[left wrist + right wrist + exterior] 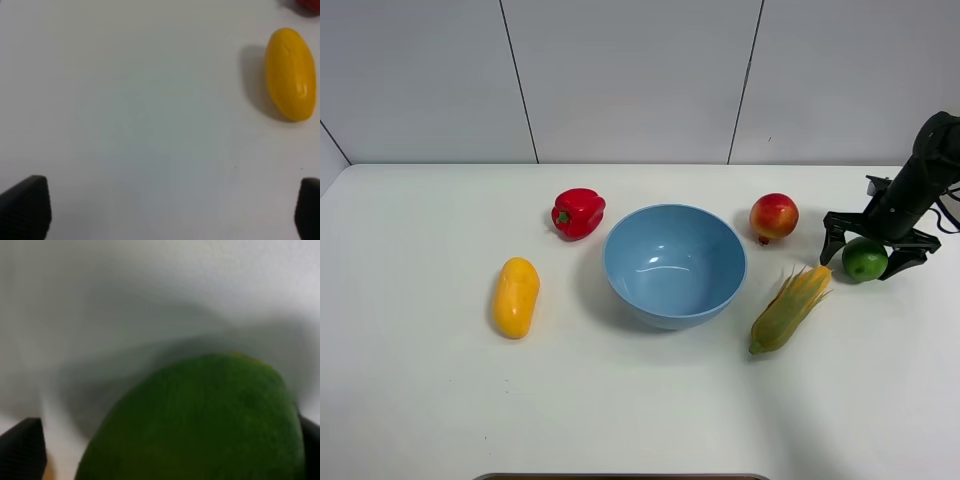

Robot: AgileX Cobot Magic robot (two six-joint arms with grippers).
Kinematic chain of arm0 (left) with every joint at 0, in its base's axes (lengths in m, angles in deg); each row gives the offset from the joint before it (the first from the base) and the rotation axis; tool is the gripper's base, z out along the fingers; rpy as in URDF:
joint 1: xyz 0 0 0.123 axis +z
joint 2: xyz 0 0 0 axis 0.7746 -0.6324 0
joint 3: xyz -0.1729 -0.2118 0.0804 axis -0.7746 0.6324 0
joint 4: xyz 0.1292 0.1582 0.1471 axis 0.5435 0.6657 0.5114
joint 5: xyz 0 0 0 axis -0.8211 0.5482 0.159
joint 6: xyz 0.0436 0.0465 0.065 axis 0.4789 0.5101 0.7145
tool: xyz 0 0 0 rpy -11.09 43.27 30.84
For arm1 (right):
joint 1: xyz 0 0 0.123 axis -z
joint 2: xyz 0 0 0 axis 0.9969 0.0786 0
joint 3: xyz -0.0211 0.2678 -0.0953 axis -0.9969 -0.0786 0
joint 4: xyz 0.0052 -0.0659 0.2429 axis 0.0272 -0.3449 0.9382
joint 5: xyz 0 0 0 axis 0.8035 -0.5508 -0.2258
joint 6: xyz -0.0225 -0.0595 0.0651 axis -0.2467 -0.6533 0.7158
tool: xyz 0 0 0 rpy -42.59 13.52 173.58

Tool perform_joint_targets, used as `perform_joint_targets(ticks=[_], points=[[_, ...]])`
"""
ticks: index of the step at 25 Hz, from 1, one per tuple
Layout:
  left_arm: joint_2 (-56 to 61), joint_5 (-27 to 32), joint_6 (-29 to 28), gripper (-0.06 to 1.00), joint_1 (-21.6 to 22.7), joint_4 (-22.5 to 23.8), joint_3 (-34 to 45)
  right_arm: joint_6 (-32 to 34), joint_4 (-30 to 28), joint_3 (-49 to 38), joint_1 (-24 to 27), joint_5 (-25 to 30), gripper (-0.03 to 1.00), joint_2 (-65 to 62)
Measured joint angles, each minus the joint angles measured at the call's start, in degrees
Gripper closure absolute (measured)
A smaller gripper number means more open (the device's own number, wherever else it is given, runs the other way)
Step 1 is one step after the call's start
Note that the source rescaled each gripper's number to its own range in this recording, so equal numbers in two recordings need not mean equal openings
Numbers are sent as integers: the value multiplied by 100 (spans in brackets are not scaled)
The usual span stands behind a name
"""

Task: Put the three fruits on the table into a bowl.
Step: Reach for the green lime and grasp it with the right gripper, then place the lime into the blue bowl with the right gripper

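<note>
The green lime (pixel 865 259) lies on the white table (pixel 650 410) at the right. My right gripper (pixel 860 266) is open and straddles it, one finger on each side. In the right wrist view the lime (pixel 200 420) fills the space between the fingertips (pixel 20 450). The red-and-yellow apple-like fruit (pixel 774 216) sits right of the light-blue bowl (pixel 672 306), which is empty. The yellow-orange mango (pixel 516 297) lies left of the bowl. It also shows in the left wrist view (pixel 291 74), ahead of my open, empty left gripper (pixel 172 215). The left arm is out of the exterior view.
A red bell pepper (pixel 578 212) lies behind the bowl's left side. A corn cob with husk (pixel 790 308) lies just right of the bowl, close to the lime. A grey wall stands behind the table.
</note>
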Motion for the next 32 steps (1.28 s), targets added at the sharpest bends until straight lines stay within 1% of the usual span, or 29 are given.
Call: perform_joint_targets(ticks=[1,2,3,5,7,9,10,11,12,32], points=[[0,0,0,-6,0,0,0,0,0,7,0,0,6,7],[0,0,-5,-6,0,0,0,0,0,11,0,0,9,7],[0,0,-5,-6,0,0,0,0,-5,11,0,0,16,11],[0,0,-5,-6,0,0,0,0,-11,11,4,0,36,18],[0,0,-5,-6,0,0,0,0,-12,11,6,-7,62,18],[0,0,-5,-6,0,0,0,0,-12,11,6,-7,84,25],[0,0,-5,-6,0,0,0,0,-12,11,6,-7,84,25],[0,0,-5,-6,0,0,0,0,-12,11,6,-7,94,25],[0,0,-5,-6,0,0,0,0,-12,11,6,-12,96,25],[0,0,-5,-6,0,0,0,5,-6,11,6,-7,96,-86]])
